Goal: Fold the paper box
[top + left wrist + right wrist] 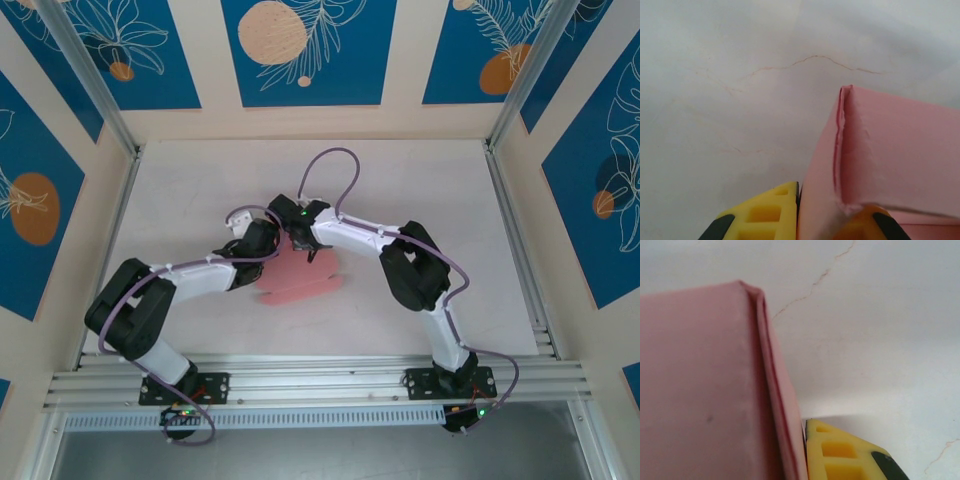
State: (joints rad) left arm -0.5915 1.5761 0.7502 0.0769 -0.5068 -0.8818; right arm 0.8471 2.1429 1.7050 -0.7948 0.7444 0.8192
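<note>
The salmon-pink paper box (300, 280) lies partly folded on the white table, under where both arms meet. In the left wrist view a doubled-over wall of the paper box (890, 150) stands upright, and my left gripper (805, 220) is shut on its corner between two yellow fingers (765, 215). From the right wrist, the opposite folded wall of the paper box (705, 385) rises at the left, with my right gripper (800, 460) shut on it; one yellow finger (840, 460) presses its outer face, the other is hidden behind the card.
The white tabletop (420, 180) carries faint hairline cracks. Aluminium frame posts and blue patterned panels (305, 50) wall in the table on three sides. A purple cable (330, 165) loops above the right wrist.
</note>
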